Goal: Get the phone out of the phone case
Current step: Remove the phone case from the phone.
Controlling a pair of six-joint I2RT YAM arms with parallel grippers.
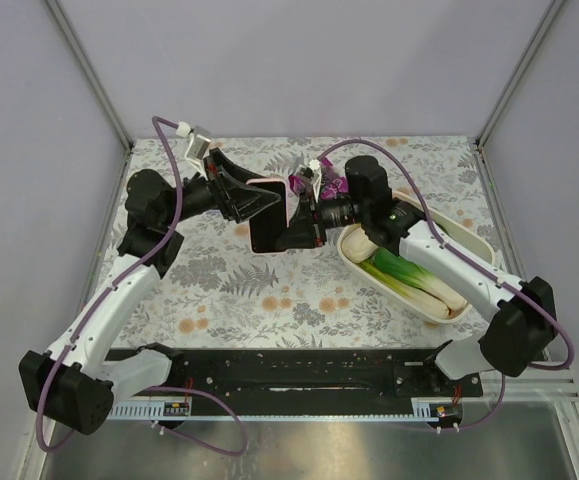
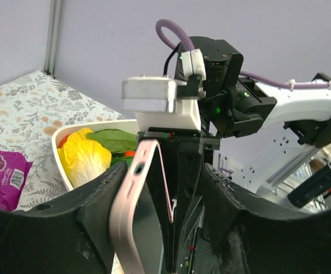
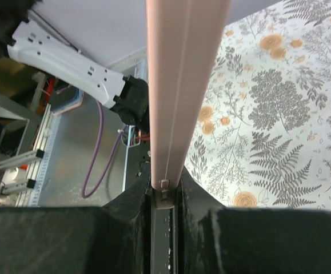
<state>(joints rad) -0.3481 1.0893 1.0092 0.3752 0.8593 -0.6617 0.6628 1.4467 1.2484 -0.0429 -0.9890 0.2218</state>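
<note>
Both arms reach in from the near edge of the table (image 1: 269, 300) and meet over its middle, toward the far edge.

Left arm: upper link runs up along the left edge, elbow bent near the far left corner, forearm turned right. The left gripper (image 1: 269, 205) points right and slightly down. Its claw is part open. The two black fingers (image 2: 96, 222) stand apart either side of the phone case (image 2: 132, 217). The pink edge leans on one finger and the other finger is clear of it, so no clamp.

Right arm: shoulder at the near right corner, long link going up-left over the tub, wrist bent left. The right gripper (image 1: 294, 228) faces the left one, tips nearly touching it. This claw is closed, fingers (image 3: 128, 214) pinched tight on the thin pink edge of the case, which runs straight up out of the grip.

The phone (image 1: 266, 235) hangs in the air between the two grippers, on edge with its dark face showing from above, off the table. A thin pink lip stands off from the thick pink rim in the left wrist view. Can't tell how far the phone is out of the case.

A white oval tub (image 1: 341, 245) holding a leek (image 1: 409, 272) sits by the right edge. A purple packet (image 1: 326, 187) lies near the far edge, just behind the grippers.
</note>
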